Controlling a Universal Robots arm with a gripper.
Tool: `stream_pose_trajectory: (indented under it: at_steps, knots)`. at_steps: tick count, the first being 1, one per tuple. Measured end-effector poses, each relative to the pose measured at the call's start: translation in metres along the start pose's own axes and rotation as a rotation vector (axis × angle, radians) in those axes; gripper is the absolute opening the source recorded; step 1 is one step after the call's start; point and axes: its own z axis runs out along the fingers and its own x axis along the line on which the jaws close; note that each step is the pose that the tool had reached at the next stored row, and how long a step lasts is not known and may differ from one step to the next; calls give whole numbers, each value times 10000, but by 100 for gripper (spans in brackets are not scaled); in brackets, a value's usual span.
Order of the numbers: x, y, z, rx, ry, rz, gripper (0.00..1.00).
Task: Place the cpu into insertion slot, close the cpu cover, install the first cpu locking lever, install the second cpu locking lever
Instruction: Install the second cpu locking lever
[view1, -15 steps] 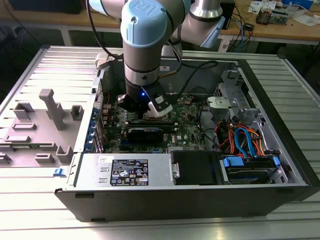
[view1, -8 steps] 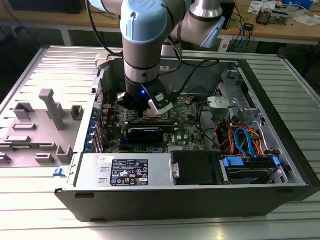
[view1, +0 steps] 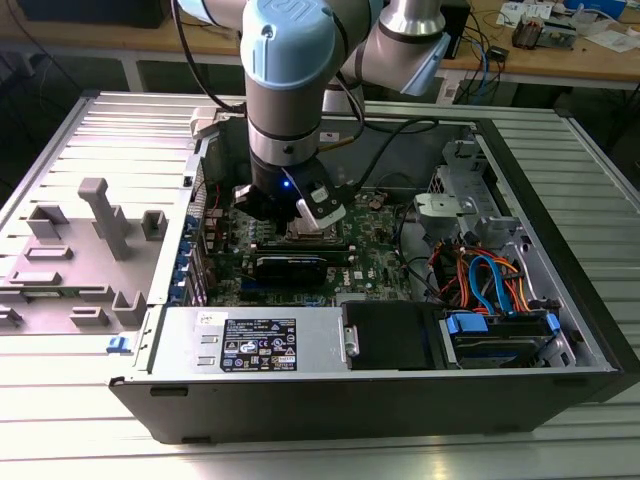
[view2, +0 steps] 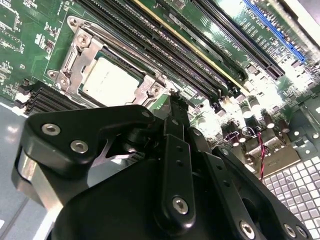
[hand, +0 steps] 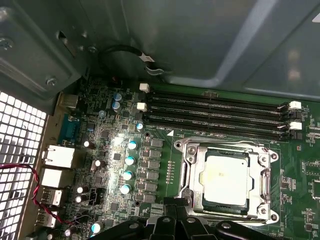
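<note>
— Gripper (hand: 176, 220) state?
— Fingers appear drawn together, holding nothing; they hover just beside the near edge of the insertion slot (hand: 189, 150).
— Chip placed?
— Yes; the cpu (hand: 226, 178) lies flat in the socket; the cpu cover (hand: 262, 172) seems down around it, in both wrist views.
— Levers?
— I cannot tell whether either is latched; I judge that part still unfinished.
</note>
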Motion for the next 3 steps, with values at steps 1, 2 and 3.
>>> stream_pose_trajectory:
  at_steps: [1, 2, 3]
  knots:
    - [0, 0, 0, -2, 0, 0, 11]
    - [0, 0, 0, -5, 0, 0, 11]
    - [0, 0, 0, -8, -1, 0, 11]
